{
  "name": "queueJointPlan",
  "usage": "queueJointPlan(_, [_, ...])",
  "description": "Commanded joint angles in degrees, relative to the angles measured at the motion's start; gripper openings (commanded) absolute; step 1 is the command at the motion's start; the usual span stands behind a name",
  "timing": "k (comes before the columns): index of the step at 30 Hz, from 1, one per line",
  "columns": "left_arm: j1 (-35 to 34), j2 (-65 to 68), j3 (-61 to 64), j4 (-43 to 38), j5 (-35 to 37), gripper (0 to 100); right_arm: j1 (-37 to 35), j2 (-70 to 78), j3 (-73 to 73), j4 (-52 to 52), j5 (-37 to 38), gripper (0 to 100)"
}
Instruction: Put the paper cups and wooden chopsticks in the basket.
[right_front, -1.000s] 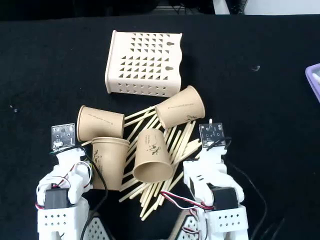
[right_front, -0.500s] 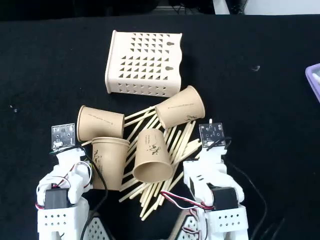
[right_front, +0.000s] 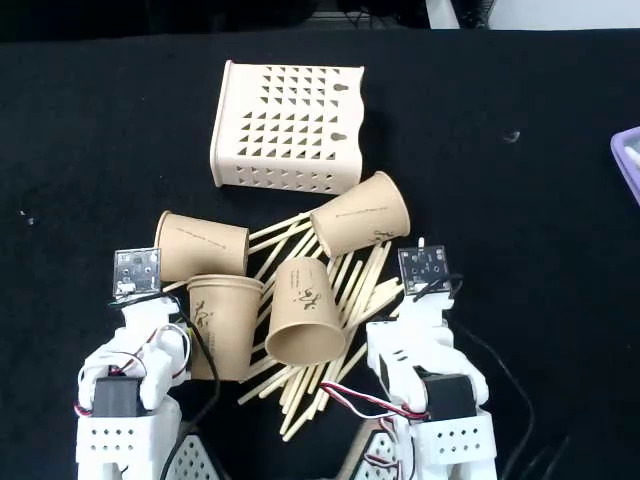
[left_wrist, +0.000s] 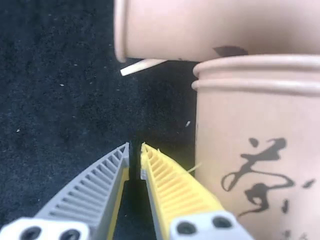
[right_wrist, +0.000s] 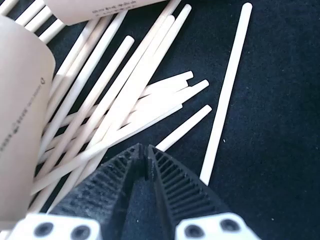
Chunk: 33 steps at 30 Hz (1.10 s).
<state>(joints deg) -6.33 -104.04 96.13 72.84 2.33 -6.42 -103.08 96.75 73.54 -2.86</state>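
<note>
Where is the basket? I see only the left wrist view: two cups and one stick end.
Observer: The basket lies flat at the far part of the table, beyond the cups.
Operator: How many cups are there in all?
Observer: Four: left cup, near-left cup, middle cup, right cup.
Operator: What does the right gripper do?
Observer: The right gripper is shut and holds nothing. It is just above the chopsticks, beside the middle cup.
</note>
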Motion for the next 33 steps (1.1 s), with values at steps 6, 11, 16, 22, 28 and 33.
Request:
queueJointPlan(6, [1.3,-0.4,1.2,-0.3,-0.4,5,0.6,-3.7,-0.1,-0.2,-0.5,1.8])
queueJointPlan(11, [-8.4,-0.4,-2.2,-8.6,-0.4,5,4.8,-5.4,-0.3,-13.2,-0.4,1.9])
queueJointPlan(16, [-22.3,-0.4,-7.3,-18.5,-2.4,6,10.8,-5.4,-1.1,-30.4,-0.4,1.9])
queueJointPlan(22, [-33.6,-0.4,-6.3,-31.0,-16.6,6,11.5,-5.4,-2.3,-35.5,6.9,1.9])
queueJointPlan(28, [-33.7,-0.4,-10.1,-37.8,-16.7,17,11.4,-5.4,-16.6,-29.7,16.0,1.9])
queueJointPlan(33, [-34.0,-0.1,-21.8,-37.5,-10.3,23,11.1,-4.9,-34.4,-22.5,15.9,8.9])
